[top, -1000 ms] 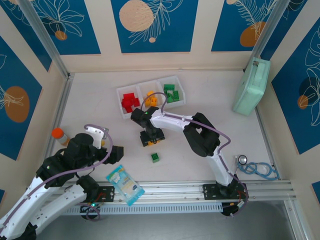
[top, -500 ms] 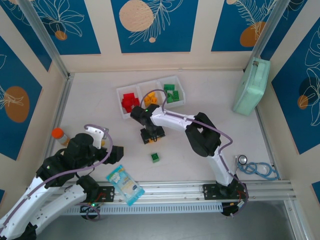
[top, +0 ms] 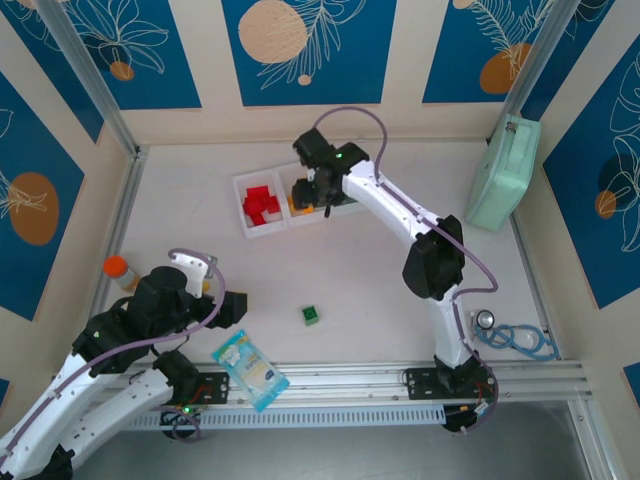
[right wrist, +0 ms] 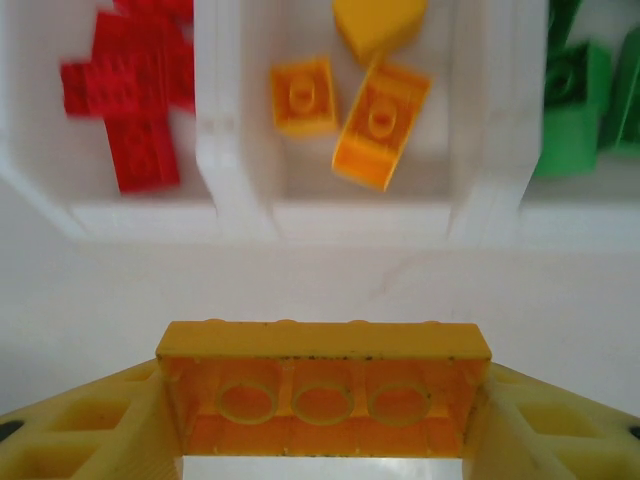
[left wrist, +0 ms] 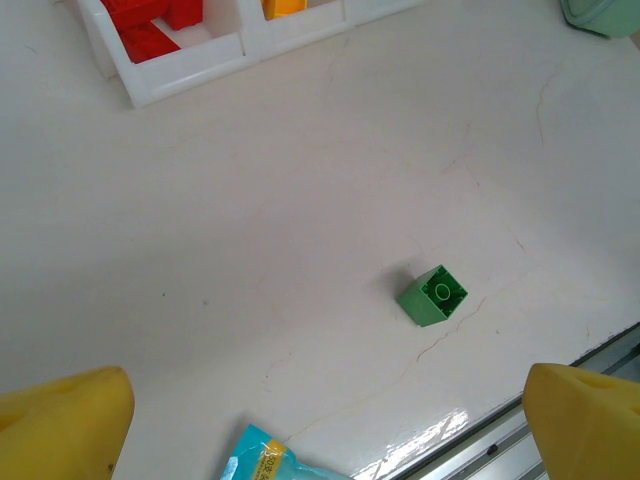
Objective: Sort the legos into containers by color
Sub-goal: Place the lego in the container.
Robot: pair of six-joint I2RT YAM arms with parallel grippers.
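In right claw, long orange brick

Bright, even light; perhaps slightly blurred.

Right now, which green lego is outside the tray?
The lone green brick on the table; the other greens sit in the tray's right compartment.

The right pincer has risen from the middle of the surface to the white three-compartment plastic tray, carrying the long orange-yellow plastic brick with it.
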